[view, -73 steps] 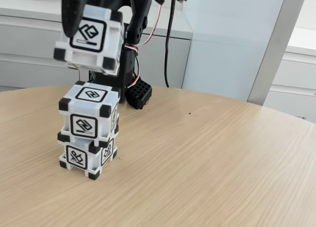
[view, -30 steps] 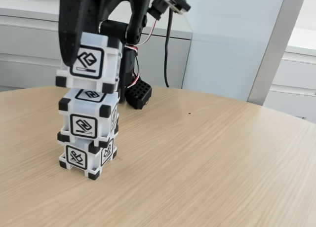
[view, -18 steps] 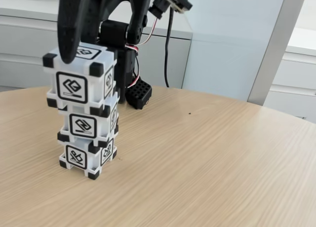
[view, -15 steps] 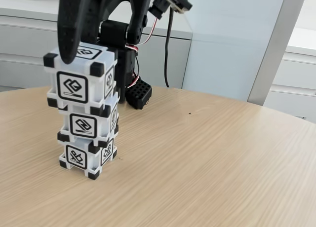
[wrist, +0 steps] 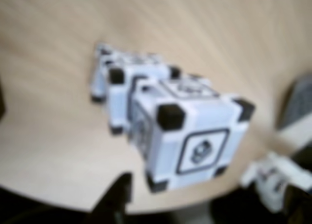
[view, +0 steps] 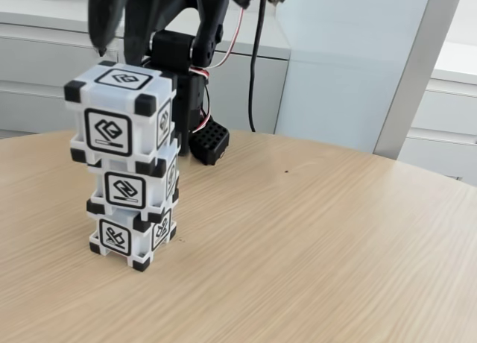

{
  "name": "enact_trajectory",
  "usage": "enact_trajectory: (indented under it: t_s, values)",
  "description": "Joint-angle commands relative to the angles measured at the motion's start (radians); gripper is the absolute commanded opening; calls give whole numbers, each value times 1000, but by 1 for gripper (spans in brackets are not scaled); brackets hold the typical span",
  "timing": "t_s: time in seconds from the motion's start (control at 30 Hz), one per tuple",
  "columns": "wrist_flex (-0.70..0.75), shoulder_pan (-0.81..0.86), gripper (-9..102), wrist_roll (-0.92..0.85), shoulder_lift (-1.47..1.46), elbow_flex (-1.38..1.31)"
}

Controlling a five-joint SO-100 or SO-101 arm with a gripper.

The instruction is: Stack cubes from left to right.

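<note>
A round-edged tabletop of pale, straight-grained wood laminate fills the lower part of the fixed view, and on its left side three white plastic cubes with black corner blocks stand stacked in one column. The bottom cube rests on the wood, the middle cube sits squarely on it, and the top cube sits on that, shifted a little to the left so that its edge overhangs. Each face carries a black-framed square glyph, and the three front glyphs differ. Directly above the stack hangs the black two-finger gripper of the arm — its fingers spread apart, clear of the top cube, with nothing between them. Behind the column stands the arm's black base with red and white wires, and a small black perforated block rests on the table near it; a black cable drops down behind. The room beyond is pale: low white cabinets under a white ledge along the back, a frosted pane, and a grey slanted post at the right. The wrist view is blurred — it looks down on the top cube with the lower cubes receding towards the wood, and dark finger shapes show at the bottom edge.
</note>
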Motion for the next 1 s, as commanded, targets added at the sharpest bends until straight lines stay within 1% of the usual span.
enact_trajectory:
  t_s: [0.0,0.1,0.33,0.67,0.8,0.97]
  values:
    - [80,-67,28,18,54,-14]
    - [78,-144,25,35,100,-15]
    - [71,-284,0,83,172,-20]
    - [57,-522,0,100,176,-20]
    - [-49,-574,0,92,178,-11]
    - [-210,-577,0,64,193,37]
